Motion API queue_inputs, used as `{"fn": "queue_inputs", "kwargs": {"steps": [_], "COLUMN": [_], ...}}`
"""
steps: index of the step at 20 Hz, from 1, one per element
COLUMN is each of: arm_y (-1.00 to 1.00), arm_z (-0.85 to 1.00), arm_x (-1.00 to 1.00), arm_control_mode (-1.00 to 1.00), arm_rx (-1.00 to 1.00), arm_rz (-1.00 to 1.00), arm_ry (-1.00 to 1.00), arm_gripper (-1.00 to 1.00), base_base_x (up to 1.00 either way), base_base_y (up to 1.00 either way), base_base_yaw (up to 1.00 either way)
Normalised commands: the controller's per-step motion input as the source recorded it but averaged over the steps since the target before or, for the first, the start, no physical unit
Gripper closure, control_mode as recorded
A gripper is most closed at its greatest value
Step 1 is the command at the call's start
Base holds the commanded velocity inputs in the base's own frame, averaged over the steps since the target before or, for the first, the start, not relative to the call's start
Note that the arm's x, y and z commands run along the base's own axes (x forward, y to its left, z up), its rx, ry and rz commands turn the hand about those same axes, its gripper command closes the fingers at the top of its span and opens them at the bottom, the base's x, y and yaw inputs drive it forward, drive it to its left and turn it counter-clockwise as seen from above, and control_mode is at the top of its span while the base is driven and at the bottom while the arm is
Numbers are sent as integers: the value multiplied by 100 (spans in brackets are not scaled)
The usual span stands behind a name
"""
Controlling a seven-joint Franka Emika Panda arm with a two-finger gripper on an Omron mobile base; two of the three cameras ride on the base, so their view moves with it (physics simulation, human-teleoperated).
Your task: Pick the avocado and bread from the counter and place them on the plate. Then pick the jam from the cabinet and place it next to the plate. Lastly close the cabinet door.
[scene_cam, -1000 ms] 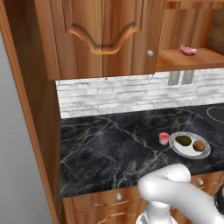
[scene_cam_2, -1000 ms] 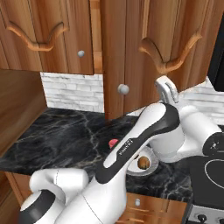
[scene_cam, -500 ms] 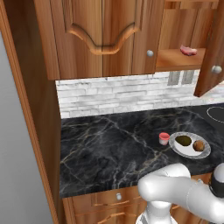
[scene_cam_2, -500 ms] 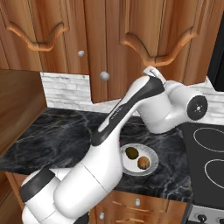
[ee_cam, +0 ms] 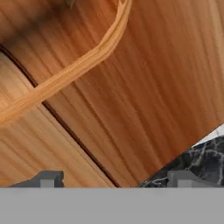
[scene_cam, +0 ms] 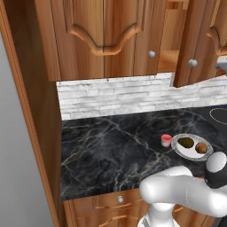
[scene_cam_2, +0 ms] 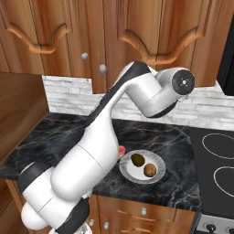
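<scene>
The white-grey plate [scene_cam: 179, 148] [scene_cam_2: 157, 160] lies on the black marble counter [scene_cam: 115, 150] [scene_cam_2: 59, 137]. On it rest the dark olive avocado [scene_cam: 186, 142] [scene_cam_2: 138, 159] and the orange-brown bread [scene_cam: 201, 147] [scene_cam_2: 149, 170]. The red-pink jam [scene_cam: 166, 140] stands on the counter just left of the plate; in the right base view the jam [scene_cam_2: 121, 151] peeks out from behind my arm. The cabinet door [scene_cam: 195, 40] [scene_cam_2: 155, 27] [ee_cam: 144, 87] hangs partly ajar. My gripper [ee_cam: 114, 180] is open and empty, close against the door's carved arch.
Closed wooden doors [scene_cam: 102, 35] with small grey knobs line the wall above a pale stone backsplash [scene_cam: 115, 95]. A black stovetop [scene_cam_2: 215, 160] with ring burners borders the counter on the right. A tall wooden side panel [scene_cam: 26, 111] closes the left end.
The cabinet door has swung from wide open to nearly shut. My arm has swept across with it, and the wrist now sits high to the right.
</scene>
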Motion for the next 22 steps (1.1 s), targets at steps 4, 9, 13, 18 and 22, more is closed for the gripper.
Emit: {"fn": "queue_inputs", "kwargs": {"steps": [4,9,13,18,22], "arm_y": [83,71,57,28,13], "arm_z": [-55,-33,-20,-5,0], "arm_x": [98,94,84,82,65], "arm_control_mode": [-100,-100,-100,-100,-100], "arm_rx": [-39,-40,-40,-36,-27], "arm_rz": [-4,-8,-12,-14,-15], "arm_ry": [2,0,0,0,-3], "arm_gripper": [-100,-100,-100,-100,-100], "base_base_x": [0,0,0,0,0], "base_base_y": [0,0,0,0,0], "base_base_yaw": [0,0,0,0,0]}}
